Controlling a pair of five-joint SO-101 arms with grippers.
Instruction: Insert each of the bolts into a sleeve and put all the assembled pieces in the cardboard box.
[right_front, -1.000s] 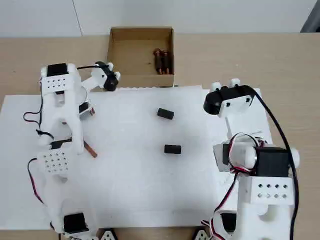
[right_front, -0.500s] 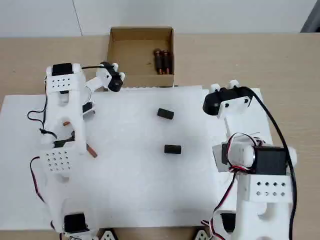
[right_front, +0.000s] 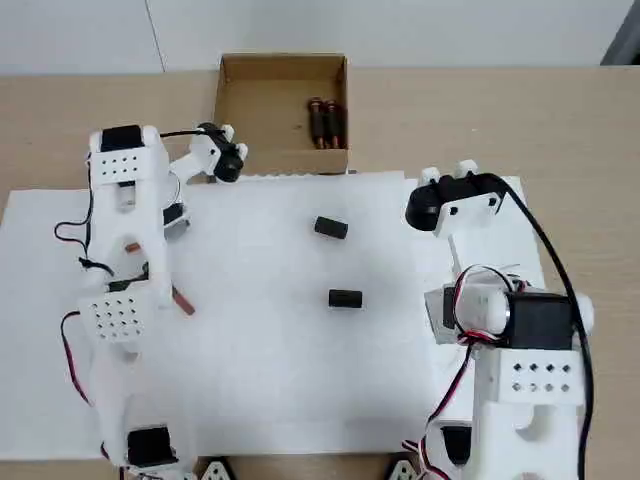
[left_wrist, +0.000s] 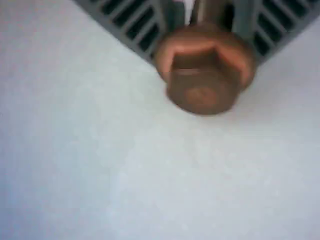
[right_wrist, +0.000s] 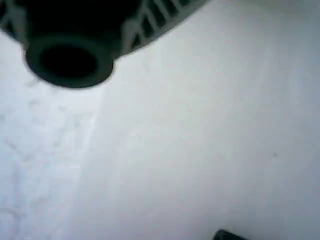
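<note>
Two loaded grippers over a white foam sheet (right_front: 280, 380): the left gripper (left_wrist: 200, 15) pinches a copper-coloured hex-head bolt (left_wrist: 202, 82), the right gripper (right_wrist: 80, 15) clamps a black cylindrical sleeve (right_wrist: 70, 62).

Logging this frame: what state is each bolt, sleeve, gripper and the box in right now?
left gripper, shut on the held bolt.
right gripper, shut on the held sleeve.
loose bolt, lying on the white sheet, no sleeve on it.
far sleeve, lying loose on the sheet.
near sleeve, lying loose on the sheet.
cardboard box, open top.
assembled pieces, lying inside the box.
</note>
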